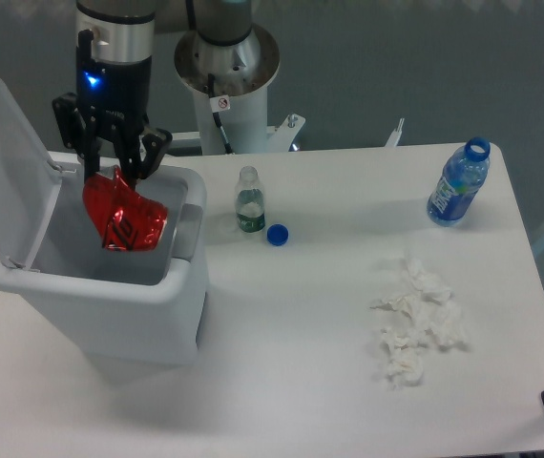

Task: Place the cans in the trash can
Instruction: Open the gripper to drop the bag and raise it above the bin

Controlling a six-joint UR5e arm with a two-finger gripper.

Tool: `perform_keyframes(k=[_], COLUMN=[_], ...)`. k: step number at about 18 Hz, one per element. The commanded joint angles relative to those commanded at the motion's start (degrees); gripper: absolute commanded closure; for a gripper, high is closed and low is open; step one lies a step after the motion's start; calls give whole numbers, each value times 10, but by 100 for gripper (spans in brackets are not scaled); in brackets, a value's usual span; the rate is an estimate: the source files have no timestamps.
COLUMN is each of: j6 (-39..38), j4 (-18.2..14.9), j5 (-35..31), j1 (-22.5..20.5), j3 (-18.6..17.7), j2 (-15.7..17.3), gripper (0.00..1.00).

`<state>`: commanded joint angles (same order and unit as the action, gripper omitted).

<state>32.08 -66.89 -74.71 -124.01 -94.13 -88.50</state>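
Observation:
A shiny red crushed can [122,218] with dark markings hangs over the open mouth of the white trash can [138,305], whose lid [5,162] is flipped up at the left. My gripper [112,170] points down from above and is shut on the can's top edge. The can sits partly below the bin's rim line, tilted, near the bin's far side. No other can shows.
A small clear bottle [248,200] stands upright right of the bin, with a blue cap [277,234] lying beside it. A blue-labelled bottle [458,183] stands at the far right. A pile of white tissue wads [417,320] lies at the right front. The robot's base [226,72] stands behind.

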Motion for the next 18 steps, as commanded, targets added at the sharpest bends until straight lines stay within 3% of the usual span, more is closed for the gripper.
perform_keyframes(k=[12, 14, 16, 18], j6=[0, 0, 2, 1], j4=[3, 4, 4, 4], j5=[2, 4, 2, 0], j1=[1, -2, -12, -31], j3=[2, 11, 13, 21], j2=[-2, 1, 4, 8], gripper=[39, 30, 2, 0])
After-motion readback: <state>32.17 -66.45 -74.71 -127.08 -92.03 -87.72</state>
